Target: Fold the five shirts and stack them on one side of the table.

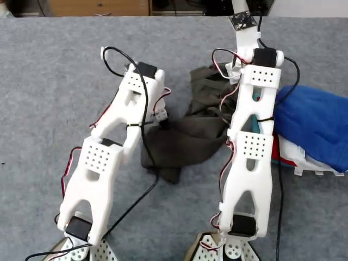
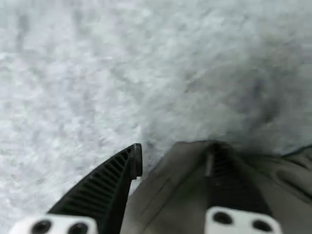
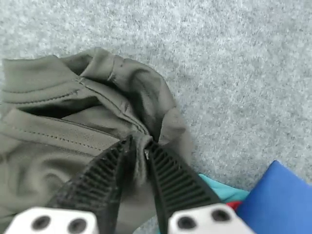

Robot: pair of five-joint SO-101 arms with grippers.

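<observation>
An olive shirt (image 1: 190, 136) lies crumpled on the grey table between my two arms. In the right wrist view my right gripper (image 3: 139, 146) is shut on a fold of this olive shirt (image 3: 73, 126) near its collar, at the far side of the heap. In the left wrist view my left gripper (image 2: 173, 153) stands open at the shirt's near-left edge. One fingertip (image 2: 134, 158) is over bare table and the other rests on the olive cloth (image 2: 175, 195). A blue shirt (image 1: 318, 122) lies on top of a pile at the right.
Under the blue shirt, red and white cloth (image 1: 296, 157) shows at the pile's edge, and teal cloth (image 3: 219, 187) shows beside the blue one (image 3: 278, 195). Wooden furniture (image 1: 98, 6) stands beyond the table's far edge. Grey table surface (image 1: 49, 81) stretches to the left.
</observation>
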